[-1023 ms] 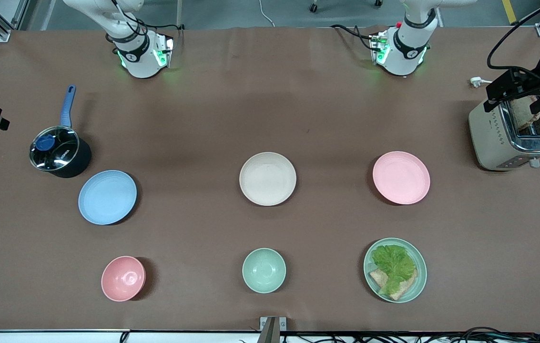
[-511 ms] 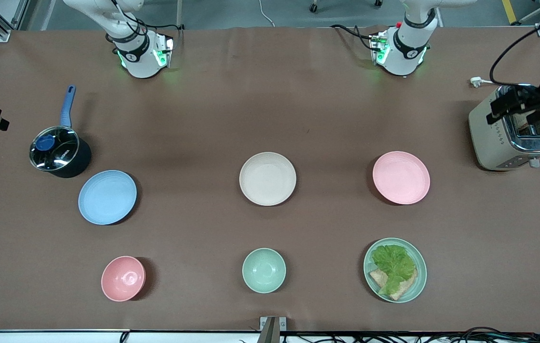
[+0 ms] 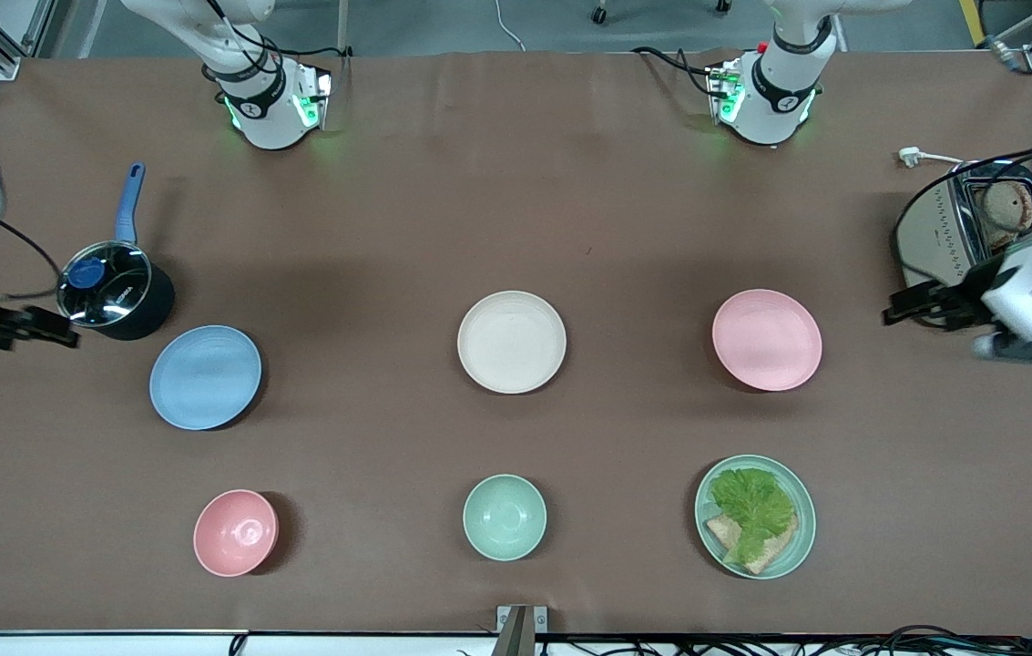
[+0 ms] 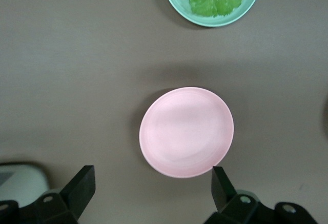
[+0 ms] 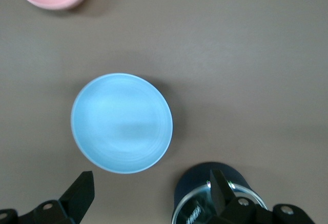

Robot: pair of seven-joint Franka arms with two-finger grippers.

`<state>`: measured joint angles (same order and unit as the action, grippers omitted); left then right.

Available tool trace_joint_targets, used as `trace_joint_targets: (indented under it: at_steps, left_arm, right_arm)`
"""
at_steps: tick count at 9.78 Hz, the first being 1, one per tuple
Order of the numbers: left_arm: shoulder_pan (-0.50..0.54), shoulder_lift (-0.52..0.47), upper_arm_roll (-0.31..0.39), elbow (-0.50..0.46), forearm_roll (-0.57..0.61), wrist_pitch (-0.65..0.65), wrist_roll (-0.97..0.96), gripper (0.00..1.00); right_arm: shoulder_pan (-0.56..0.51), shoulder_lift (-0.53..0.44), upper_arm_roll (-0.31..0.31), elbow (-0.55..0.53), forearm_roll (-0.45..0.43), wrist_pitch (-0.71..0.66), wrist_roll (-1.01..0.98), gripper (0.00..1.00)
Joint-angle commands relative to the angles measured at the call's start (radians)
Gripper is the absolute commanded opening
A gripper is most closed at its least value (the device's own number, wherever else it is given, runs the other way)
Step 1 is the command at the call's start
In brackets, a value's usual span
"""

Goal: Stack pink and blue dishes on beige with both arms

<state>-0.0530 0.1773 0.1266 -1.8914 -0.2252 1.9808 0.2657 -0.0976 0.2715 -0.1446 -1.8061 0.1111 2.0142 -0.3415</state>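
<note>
Nothing is stacked yet: the beige plate (image 3: 511, 342) lies bare at table centre, the pink plate (image 3: 766, 340) at its 3 o'clock toward the left arm's end, the blue plate (image 3: 205, 376) near its 9 o'clock toward the right arm's end, all three well apart. The step in hand looks like the approach to each plate. The left gripper (image 4: 151, 183) hangs over bare table between the pink plate and the toaster (image 3: 971, 223), fingers spread wide and holding nothing; the right gripper (image 5: 151, 185) hangs over the table by the pot (image 3: 110, 290), jaws likewise parted and empty. To do this well, each gripper should probably come down at the plate's outer rim, one finger sliding under the lip and one over it, since these shallow plates offer no other purchase. The arms had better take turns over the beige plate to avoid meeting there. The pot sits just beside the blue plate at its 11 o'clock, crowding the right gripper's descent; the toaster is near the pink plate at its 2 o'clock. The pink bowl (image 3: 235, 532), green bowl (image 3: 504, 517) and lettuce plate (image 3: 755, 516) lie nearer the camera, clear of both carry paths.
</note>
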Motion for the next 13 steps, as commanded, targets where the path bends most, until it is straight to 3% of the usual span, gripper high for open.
trace_joint_targets:
  at_steps: [1,3,6,9,10,11,12,13]
  left_arm:
    - [-0.001,0.130,0.007,-0.049,-0.059,0.110,0.125,1.00]
    - [0.012,0.217,0.016,-0.058,-0.127,0.157,0.150,0.92]
    - [0.016,0.292,0.018,-0.072,-0.196,0.200,0.211,0.88]
    - [0.018,0.361,0.018,-0.069,-0.263,0.202,0.289,0.75]
    - [0.019,0.378,0.019,-0.069,-0.263,0.204,0.308,0.70]
    - [0.019,0.386,0.019,-0.067,-0.263,0.204,0.314,0.63]
    - [0.021,0.390,0.019,-0.064,-0.260,0.204,0.332,0.49]
    - [0.022,0.390,0.019,-0.063,-0.258,0.202,0.366,0.24]
  right_arm:
    - [-0.005,0.107,-0.065,-0.021,0.205,0.034,-0.211,1.00]
    - [-0.013,0.207,-0.110,-0.033,0.321,0.087,-0.380,1.00]
    - [0.001,0.255,-0.106,-0.119,0.449,0.245,-0.409,0.95]
    - [0.009,0.296,-0.102,-0.119,0.516,0.247,-0.409,0.64]
    - [0.006,0.302,-0.102,-0.118,0.518,0.248,-0.409,0.48]
    - [0.004,0.304,-0.102,-0.117,0.530,0.247,-0.407,0.22]
    - [0.003,0.308,-0.102,-0.114,0.550,0.247,-0.407,0.04]
    - [-0.001,0.317,-0.104,-0.108,0.559,0.247,-0.409,0.01]
